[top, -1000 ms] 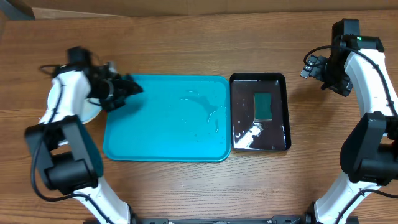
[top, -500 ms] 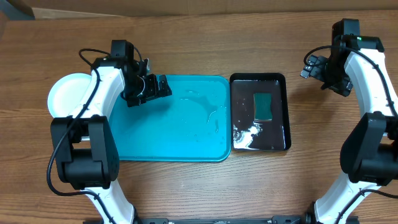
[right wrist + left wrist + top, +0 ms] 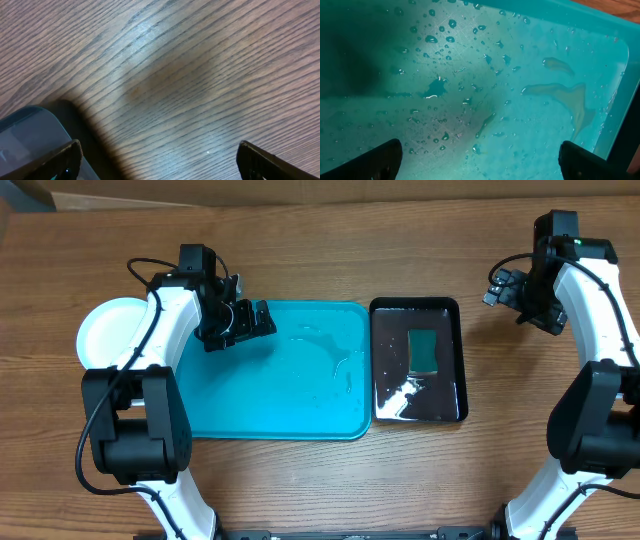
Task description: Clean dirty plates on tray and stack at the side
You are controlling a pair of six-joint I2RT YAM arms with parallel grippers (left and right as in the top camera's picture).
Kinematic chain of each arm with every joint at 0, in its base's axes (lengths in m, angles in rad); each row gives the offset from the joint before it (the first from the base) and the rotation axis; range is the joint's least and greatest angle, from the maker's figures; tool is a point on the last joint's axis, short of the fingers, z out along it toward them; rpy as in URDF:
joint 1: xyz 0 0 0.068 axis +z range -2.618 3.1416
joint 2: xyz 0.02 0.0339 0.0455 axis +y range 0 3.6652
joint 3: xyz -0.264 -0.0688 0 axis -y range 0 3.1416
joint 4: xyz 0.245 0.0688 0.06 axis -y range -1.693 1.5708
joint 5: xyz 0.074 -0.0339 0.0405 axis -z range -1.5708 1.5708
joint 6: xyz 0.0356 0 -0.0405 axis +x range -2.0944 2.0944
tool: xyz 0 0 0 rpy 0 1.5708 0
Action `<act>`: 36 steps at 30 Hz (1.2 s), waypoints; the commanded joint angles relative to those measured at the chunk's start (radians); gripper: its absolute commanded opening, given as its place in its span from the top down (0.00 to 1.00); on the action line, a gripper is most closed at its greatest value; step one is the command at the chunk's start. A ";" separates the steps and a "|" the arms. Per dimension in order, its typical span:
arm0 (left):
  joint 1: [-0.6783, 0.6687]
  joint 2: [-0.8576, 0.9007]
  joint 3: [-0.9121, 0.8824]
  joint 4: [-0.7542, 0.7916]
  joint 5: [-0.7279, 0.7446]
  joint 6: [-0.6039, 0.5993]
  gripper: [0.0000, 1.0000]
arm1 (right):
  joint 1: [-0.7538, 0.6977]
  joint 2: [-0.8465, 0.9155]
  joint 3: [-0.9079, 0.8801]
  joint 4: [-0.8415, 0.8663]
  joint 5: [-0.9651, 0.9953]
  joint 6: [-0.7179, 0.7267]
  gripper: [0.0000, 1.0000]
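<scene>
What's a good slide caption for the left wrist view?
Open left claw over the wet turquoise tray, beaded with water droplets.

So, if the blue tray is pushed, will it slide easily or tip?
Probably slippery to grip: the tray is covered in water drops. It looks like stiff plastic, wide and low, so it would likely slide flat on the wooden table, not tip.
</scene>
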 commanded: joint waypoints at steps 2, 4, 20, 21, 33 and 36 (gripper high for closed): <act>-0.002 -0.019 -0.011 0.003 -0.011 0.016 0.00 | -0.003 -0.022 0.013 0.005 0.003 0.004 0.00; -0.002 -0.019 -0.011 0.004 -0.011 0.016 0.00 | 0.000 -0.020 0.013 0.005 0.003 0.004 0.00; -0.002 -0.019 -0.011 0.004 -0.011 0.016 0.01 | 0.304 -0.514 0.013 0.005 0.003 0.004 0.00; -0.002 -0.019 -0.011 0.004 -0.011 0.016 0.00 | 0.336 -0.565 0.013 0.005 0.003 0.004 0.00; -0.002 -0.019 -0.011 0.004 -0.011 0.016 0.00 | 0.454 -1.126 -0.110 0.169 0.053 -0.155 0.00; -0.002 -0.019 -0.011 0.004 -0.011 0.016 0.00 | 0.414 -1.287 -0.253 0.294 0.021 -0.205 0.00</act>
